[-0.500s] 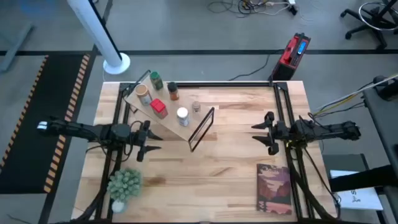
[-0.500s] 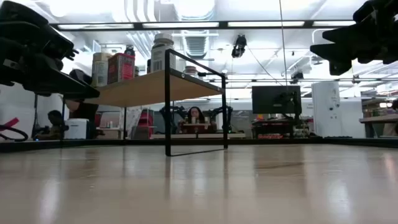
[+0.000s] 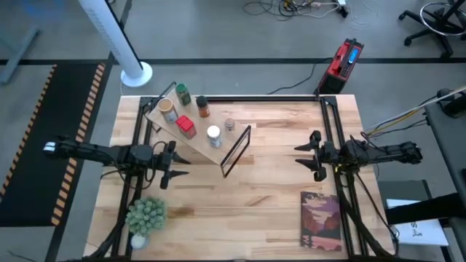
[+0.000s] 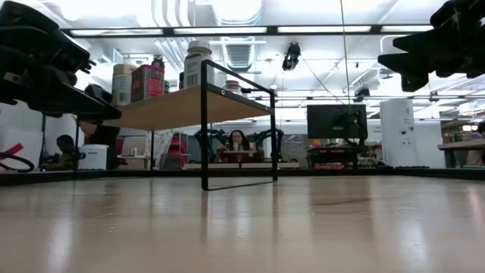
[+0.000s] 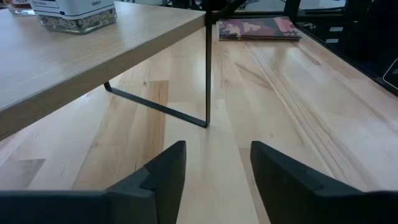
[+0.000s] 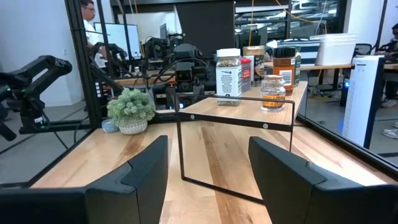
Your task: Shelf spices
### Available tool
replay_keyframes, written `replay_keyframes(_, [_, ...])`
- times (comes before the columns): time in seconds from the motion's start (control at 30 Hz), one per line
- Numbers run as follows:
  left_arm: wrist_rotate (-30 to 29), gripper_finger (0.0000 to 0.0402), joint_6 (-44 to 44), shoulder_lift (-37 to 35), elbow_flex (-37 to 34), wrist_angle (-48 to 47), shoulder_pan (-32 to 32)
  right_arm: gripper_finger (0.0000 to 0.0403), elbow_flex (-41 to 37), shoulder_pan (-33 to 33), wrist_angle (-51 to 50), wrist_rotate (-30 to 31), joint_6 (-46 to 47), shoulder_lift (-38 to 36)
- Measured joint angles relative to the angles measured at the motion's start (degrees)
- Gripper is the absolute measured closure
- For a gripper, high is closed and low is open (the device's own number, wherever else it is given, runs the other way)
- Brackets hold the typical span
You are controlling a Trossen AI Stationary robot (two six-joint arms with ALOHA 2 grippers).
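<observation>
Both dark two-finger grippers hang above the pale wooden tabletop (image 3: 247, 196) with nothing between their fingers: the left gripper (image 3: 177, 164) sits just in front of the long side of the level pale wooden shelf (image 3: 191, 142), and the right gripper (image 3: 309, 154) waits well apart from it on the far side of the thin black metal frame (image 3: 237, 151). Each wrist view shows its own fingers parted with a clear gap, touching nothing.

All six spices already stand on the plank: the green-lidded jar (image 3: 182, 94), the tan-topped jar (image 3: 168, 109), the dark-lidded brown jar (image 3: 203, 108), the red boxy tin (image 3: 186, 126), the white-lidded jar (image 3: 213, 136) and the small silvery-topped jar (image 3: 230, 125). The task looks finished or nearly so.

The risk lies with the left arm. Its gripper is close under the plank's edge, so a lift or a swing toward the shelf could knock the board; the containers stand on it and could slide or topple. The small silvery-topped jar stands nearest the frame end and seems the most exposed. A right arm reaching inward could likewise catch the thin frame and shift the whole rack
</observation>
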Motion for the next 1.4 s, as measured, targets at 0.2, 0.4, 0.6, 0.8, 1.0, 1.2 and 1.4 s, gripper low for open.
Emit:
replay_keyframes(0.2, [0.0,0.0243,0.0,0.0,0.0,0.0,0.0,0.0204,0.0,0.0,0.0,0.0,0.0,0.0])
replay_keyframes(0.4, [0.0,0.0249,0.0,0.0,0.0,0.0,0.0,0.0204,0.0,0.0,0.0,0.0,0.0,0.0])
replay_keyframes(0.6, [0.0,0.0242,0.0,0.0,0.0,0.0,0.0,0.0204,0.0,0.0,0.0,0.0,0.0,0.0])
replay_keyframes(0.8, [0.0,0.0231,0.0,0.0,0.0,0.0,0.0,0.0204,0.0,0.0,0.0,0.0,0.0,0.0])
replay_keyframes(1.0, [0.0,0.0225,0.0,0.0,0.0,0.0,0.0,0.0204,0.0,0.0,0.0,0.0,0.0,0.0])
replay_keyframes(1.2, [0.0,0.0230,0.0,0.0,0.0,0.0,0.0,0.0204,0.0,0.0,0.0,0.0,0.0,0.0])
replay_keyframes(1.4, [0.0,0.0240,0.0,0.0,0.0,0.0,0.0,0.0204,0.0,0.0,0.0,0.0,0.0,0.0])
